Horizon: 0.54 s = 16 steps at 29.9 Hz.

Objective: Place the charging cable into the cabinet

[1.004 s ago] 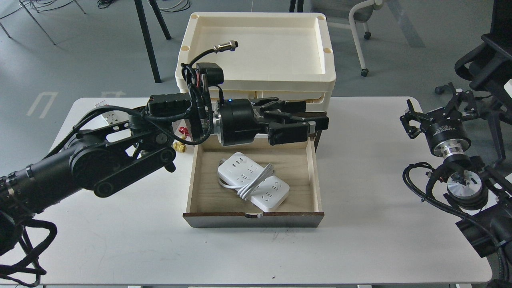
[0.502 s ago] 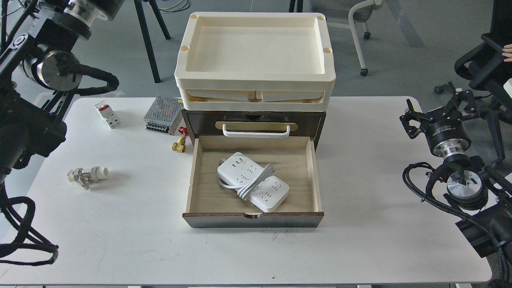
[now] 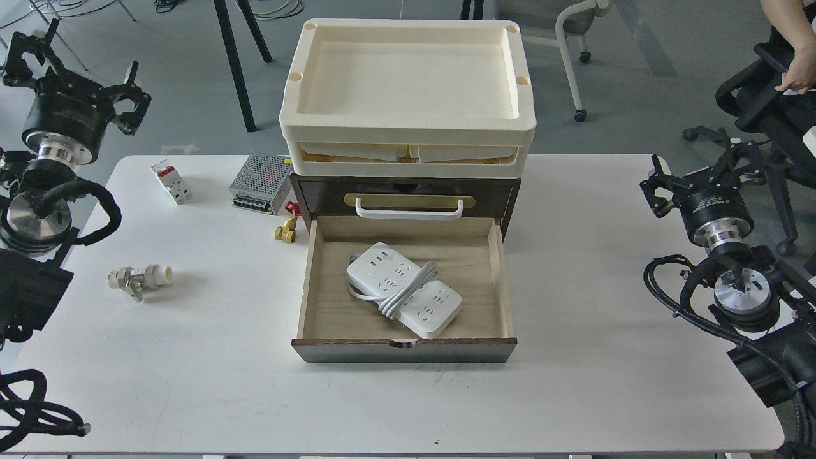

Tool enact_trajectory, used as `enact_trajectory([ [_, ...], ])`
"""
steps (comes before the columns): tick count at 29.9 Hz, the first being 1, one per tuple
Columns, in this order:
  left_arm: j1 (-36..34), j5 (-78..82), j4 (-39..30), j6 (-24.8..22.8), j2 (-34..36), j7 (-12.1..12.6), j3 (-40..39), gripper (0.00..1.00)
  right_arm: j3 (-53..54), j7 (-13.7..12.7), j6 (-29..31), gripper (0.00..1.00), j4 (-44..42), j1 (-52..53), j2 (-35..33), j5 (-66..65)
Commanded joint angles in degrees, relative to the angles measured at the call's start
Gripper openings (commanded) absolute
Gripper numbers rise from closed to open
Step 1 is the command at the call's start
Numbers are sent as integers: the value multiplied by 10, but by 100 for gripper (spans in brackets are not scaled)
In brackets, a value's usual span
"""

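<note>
The charging cable [image 3: 403, 288], a white power strip with its cord looped round the middle, lies flat and diagonal inside the cabinet's pulled-out lower drawer [image 3: 310, 287]. The dark brown cabinet [image 3: 510, 194] stands at the table's middle back, and its upper drawer with the white bar handle [image 3: 408, 209] is closed. My left gripper [image 3: 76, 70] is at the far left edge, raised, open and empty, far from the drawer. My right gripper [image 3: 698, 167] is at the far right edge, open and empty.
Stacked cream trays [image 3: 408, 131] sit on the cabinet. Left of it lie a silver perforated box [image 3: 260, 183], a white breaker with a red switch [image 3: 171, 182], a brass valve [image 3: 285, 231] and a white-ended fitting [image 3: 139, 278]. An office chair and a person's hand [image 3: 794, 80] are at the far right.
My left arm has pulled back from above the drawer to the far left edge, with its gripper open. The power strip stays in the drawer. The right arm has barely moved.
</note>
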Motion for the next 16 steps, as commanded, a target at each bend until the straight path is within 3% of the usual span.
enact_trajectory([
  [1,13,-21,63,-1,-17,0,-1,99,1,-2,-1,100,0,0,0,3],
  [5,13,-28,119,-1,-28,0,-1,99,2,-1,-1,100,-1,0,0,4],
  [16,3,-27,116,-1,-26,1,1,99,1,-2,1,100,1,3,0,5],
])
